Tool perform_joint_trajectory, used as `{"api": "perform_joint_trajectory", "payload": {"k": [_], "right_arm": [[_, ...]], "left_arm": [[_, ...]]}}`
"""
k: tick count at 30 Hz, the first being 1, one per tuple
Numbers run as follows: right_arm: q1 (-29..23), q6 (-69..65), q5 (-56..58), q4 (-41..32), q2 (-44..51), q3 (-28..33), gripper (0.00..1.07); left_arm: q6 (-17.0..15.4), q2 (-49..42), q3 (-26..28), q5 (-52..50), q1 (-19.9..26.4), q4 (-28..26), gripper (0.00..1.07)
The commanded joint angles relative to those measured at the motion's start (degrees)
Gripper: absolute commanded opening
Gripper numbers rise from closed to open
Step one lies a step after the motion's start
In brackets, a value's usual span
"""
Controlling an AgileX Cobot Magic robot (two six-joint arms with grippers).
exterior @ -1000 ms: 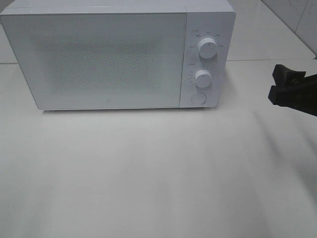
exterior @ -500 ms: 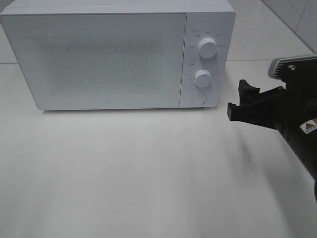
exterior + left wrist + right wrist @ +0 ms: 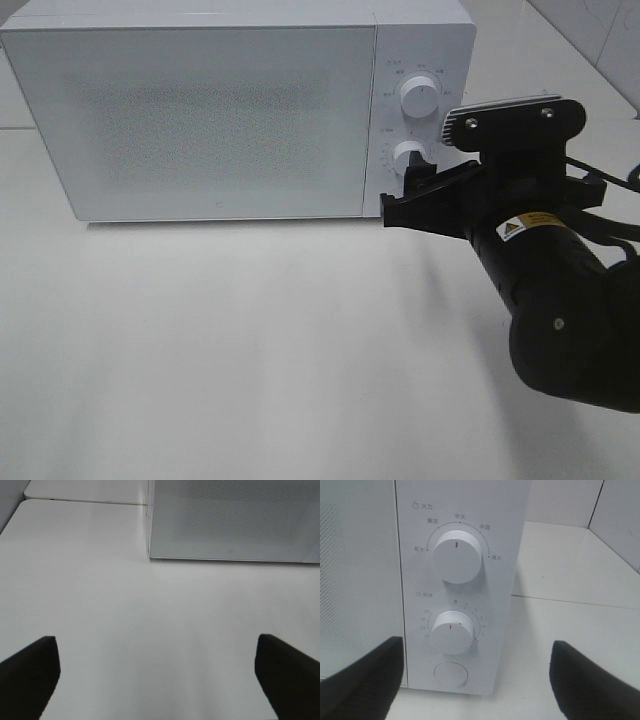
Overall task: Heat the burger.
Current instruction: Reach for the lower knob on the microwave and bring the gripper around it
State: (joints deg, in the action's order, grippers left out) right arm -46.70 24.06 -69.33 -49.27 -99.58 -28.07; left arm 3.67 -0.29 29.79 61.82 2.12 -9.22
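White table [image 3: 250,350] carries a microwave [image 3: 200,120], door shut. The burger shows in no view. The left gripper [image 3: 157,660] is spread wide and empty over bare table. The right gripper [image 3: 404,196], at the right edge a second ago, now fronts the control panel [image 3: 462,605], jaws wide apart, empty.

The right gripper [image 3: 402,196] is extended forward, its two black fingers [image 3: 440,195] spread wide apart with nothing between them. Directly behind the claw sits the black wrist block [image 3: 520,175], and above that block a grey camera bracket [image 3: 515,115]. The thick black forearm [image 3: 560,320] runs back and down from the claw toward the near right. The left gripper [image 3: 157,652] shows only in its own wrist view, both dark fingertips [image 3: 30,675] wide apart, holding nothing.
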Motion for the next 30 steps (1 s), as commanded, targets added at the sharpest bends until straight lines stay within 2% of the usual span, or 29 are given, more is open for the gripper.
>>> {"api": "perform_joint_trajectory", "payload": {"k": [1,14,30], "right_arm": [[-0.17,0.63,-3.61,0.0,-1.55,-1.89,0.76],[1.09,-0.86,-3.32,0.46,-10.37,-10.54,0.76],[4.13,-2.98,-1.72,2.18,-15.18,-15.58,0.76]], "left_arm": [[-0.11,-0.86,-0.17,-0.57,0.17,-0.4,0.98],[-0.11,-0.86,-0.17,-0.57,0.17,-0.4,0.98],[-0.11,-0.86,-0.17,-0.57,0.17,-0.4,0.98]]}}
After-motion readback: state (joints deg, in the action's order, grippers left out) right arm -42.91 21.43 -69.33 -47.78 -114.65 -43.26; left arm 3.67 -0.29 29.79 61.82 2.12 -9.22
